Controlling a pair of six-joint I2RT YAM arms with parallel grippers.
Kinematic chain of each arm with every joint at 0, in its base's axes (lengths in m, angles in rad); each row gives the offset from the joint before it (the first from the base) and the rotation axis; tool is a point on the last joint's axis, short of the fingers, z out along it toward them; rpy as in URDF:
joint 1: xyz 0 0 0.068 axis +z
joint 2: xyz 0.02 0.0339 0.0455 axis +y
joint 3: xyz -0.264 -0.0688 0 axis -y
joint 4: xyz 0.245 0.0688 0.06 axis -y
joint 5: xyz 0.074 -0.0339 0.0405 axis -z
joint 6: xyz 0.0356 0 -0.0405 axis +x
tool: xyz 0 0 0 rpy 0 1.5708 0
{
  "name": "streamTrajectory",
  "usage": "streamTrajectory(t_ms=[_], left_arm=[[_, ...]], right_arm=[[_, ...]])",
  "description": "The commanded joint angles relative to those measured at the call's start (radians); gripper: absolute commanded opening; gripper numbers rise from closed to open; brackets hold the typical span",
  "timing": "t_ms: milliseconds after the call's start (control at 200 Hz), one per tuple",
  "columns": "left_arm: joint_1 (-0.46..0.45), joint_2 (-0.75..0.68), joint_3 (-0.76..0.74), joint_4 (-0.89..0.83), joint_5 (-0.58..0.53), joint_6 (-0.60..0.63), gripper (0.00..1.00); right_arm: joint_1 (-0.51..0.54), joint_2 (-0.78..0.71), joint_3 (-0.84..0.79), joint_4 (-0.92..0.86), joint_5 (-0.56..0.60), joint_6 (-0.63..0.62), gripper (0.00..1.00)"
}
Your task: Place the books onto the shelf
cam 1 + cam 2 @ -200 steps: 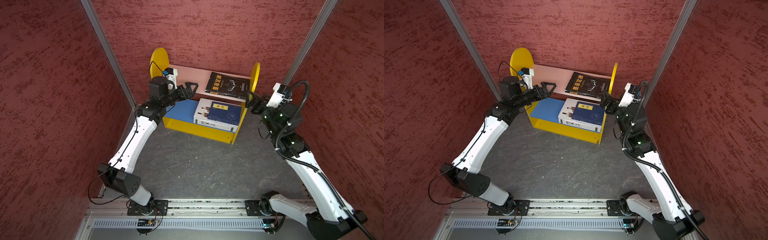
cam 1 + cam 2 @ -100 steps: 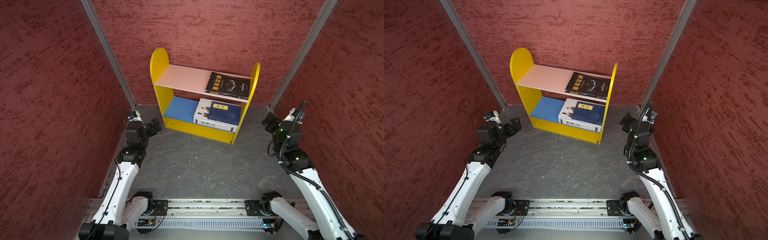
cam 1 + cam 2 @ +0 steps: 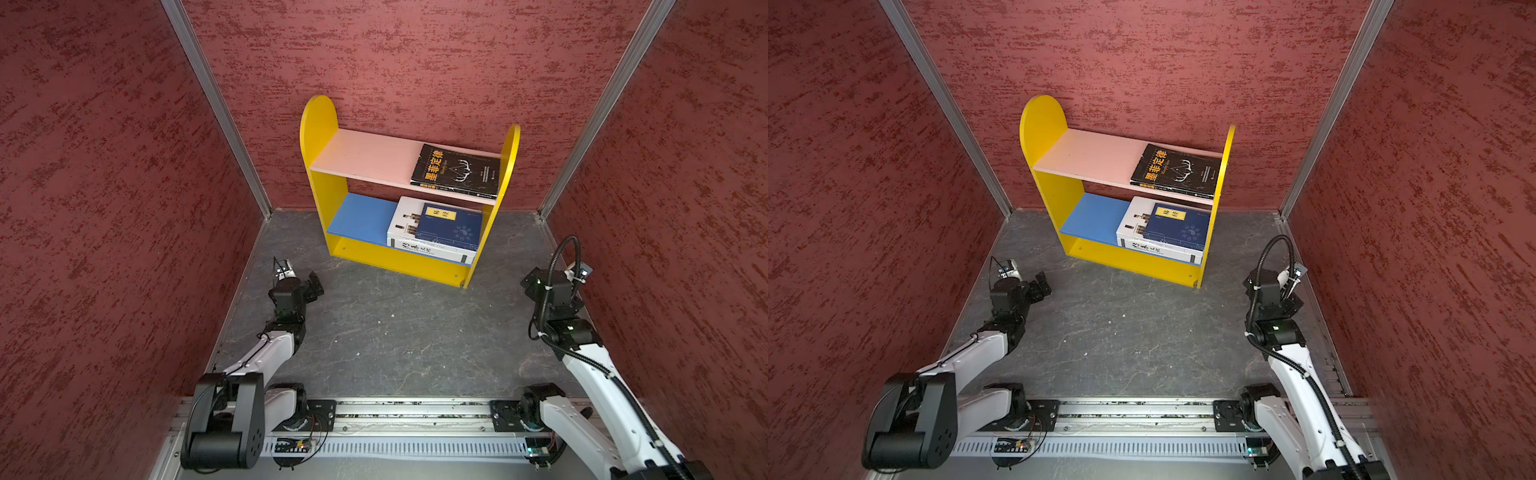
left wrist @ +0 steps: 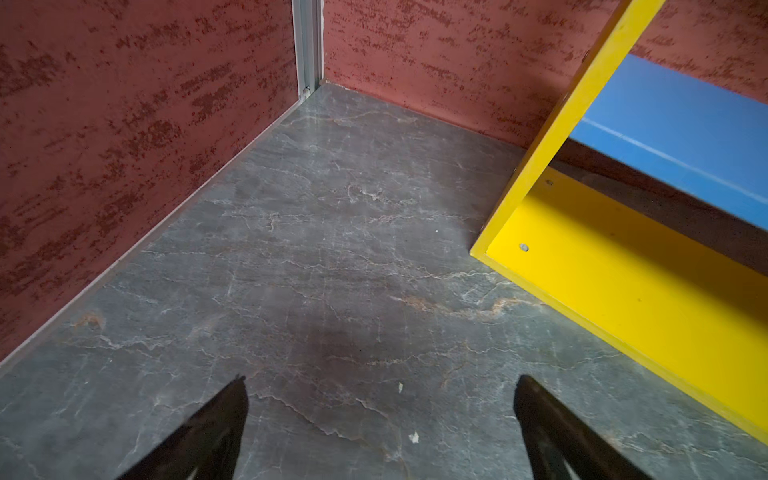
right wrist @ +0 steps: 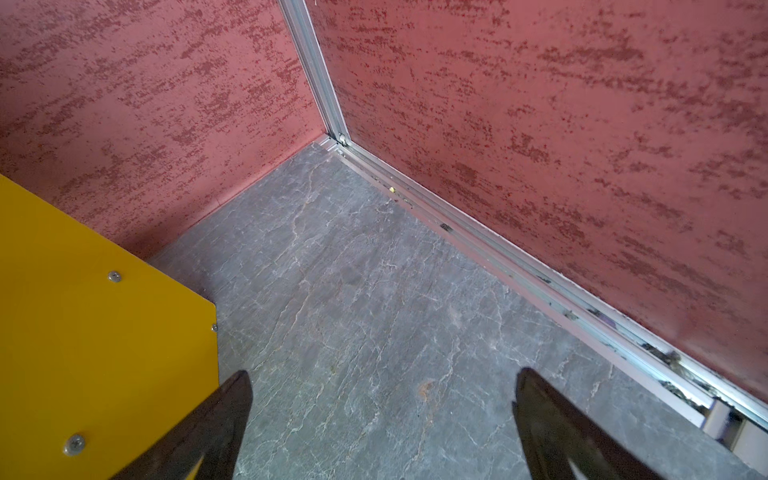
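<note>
- In both top views the shelf (image 3: 318, 124) stands by the back wall, a little turned. Its side panels are flat, yellow and round-topped. The upper board (image 3: 365, 158) is pale pink and the lower board (image 3: 357, 214) is blue, and all of it is smooth and painted.
- The black book (image 3: 457, 170), with orange characters on a glossy cover, lies flat at the right end of the upper board.
- On the lower board, also at the right end, a thin navy book (image 3: 451, 226) with a yellow label lies on a thick white book (image 3: 405, 216). More edges show below them, but I cannot count them.
- No book lies on the surface (image 3: 395, 332), which is dark grey like stone, with pale veins. I judge the task finished, or very nearly.
- In the left wrist view the left end effector (image 4: 380, 386) has its black pointed jaws far apart, with nothing between them, above the bare surface. The yellow corner of the shelf is near.
- In the right wrist view the right end effector (image 5: 382, 386) is also spread wide and empty. It is just beside the yellow side panel with its screw heads, and the rough red wall (image 5: 540, 124) is beyond.
</note>
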Motion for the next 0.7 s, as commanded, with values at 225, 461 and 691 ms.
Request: streamTrajectory(t_ms=[225, 461, 691], left_arm=[[0.027, 0.229, -0.006, 0.434, 0.055, 0.095, 0.99], [0.017, 0.282, 0.090, 0.322, 0.125, 0.132, 0.99], [0.017, 0.282, 0.092, 0.320, 0.124, 0.134, 0.99]], right_arm=[[-0.005, 0.130, -0.015, 0.141, 0.012, -0.018, 0.99], [-0.006, 0.162, -0.087, 0.312, 0.014, -0.069, 0.99], [-0.007, 0.226, -0.214, 0.641, 0.034, -0.224, 0.99]])
